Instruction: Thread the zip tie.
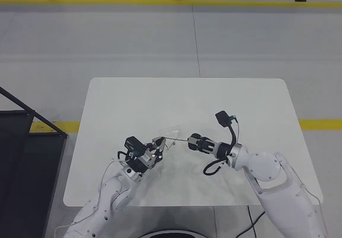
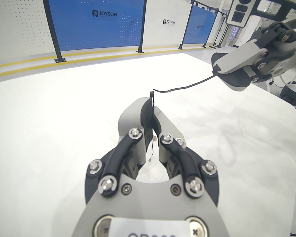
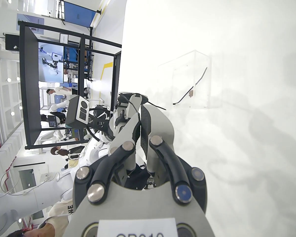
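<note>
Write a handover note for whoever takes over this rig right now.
Left gripper: shut on the thin black plastic zip tie, its small head sticking up out of the grip.
Right gripper: shut on the tie's tail, free tip pointing at the head, close beside it.
Nearby on the white table: a clear plastic box holding another black tie.
Done: both ends gripped, tip at the head.
Left: push the tip through the head; not threaded yet.

White bench [image 1: 248, 101] with rounded corners. A small clear box [image 1: 172, 130] sits near its middle. Off the bench's left edge stands a black frame [image 1: 16, 154]. A yellow floor line [image 1: 331, 124] runs past the right edge.
</note>
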Action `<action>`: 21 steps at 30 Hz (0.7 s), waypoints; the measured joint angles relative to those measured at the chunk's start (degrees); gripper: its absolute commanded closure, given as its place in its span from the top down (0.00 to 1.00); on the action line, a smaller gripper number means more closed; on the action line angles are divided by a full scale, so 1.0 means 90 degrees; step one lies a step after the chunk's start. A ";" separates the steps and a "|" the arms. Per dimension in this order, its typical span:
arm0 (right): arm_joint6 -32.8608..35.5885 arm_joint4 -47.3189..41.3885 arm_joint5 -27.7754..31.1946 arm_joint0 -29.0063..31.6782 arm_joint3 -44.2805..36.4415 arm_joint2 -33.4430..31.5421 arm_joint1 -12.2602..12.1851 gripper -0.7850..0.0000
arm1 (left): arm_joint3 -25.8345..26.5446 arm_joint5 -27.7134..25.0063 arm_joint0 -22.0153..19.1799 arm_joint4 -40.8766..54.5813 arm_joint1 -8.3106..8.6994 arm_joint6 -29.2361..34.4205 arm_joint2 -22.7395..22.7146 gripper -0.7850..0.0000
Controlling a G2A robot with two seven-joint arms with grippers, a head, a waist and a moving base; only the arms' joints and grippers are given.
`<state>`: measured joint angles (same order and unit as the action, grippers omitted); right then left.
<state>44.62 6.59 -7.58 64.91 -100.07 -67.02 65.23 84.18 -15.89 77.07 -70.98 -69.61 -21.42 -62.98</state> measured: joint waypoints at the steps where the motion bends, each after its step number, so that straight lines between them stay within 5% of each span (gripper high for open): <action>1: -0.0001 0.0002 0.0003 0.0007 -0.0006 -0.0005 -0.0002 0.00 | 0.0000 0.0000 0.0000 0.0000 0.0000 0.0000 0.0000 0.00; 21: 0.0087 0.0048 -0.0137 -0.0074 0.0028 0.0067 -0.0007 0.00 | 0.0000 0.0000 0.0000 0.0000 0.0000 0.0000 0.0000 0.00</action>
<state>45.41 7.03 -8.81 64.25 -99.82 -66.42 65.17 84.18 -15.89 77.07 -70.98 -69.61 -21.42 -62.98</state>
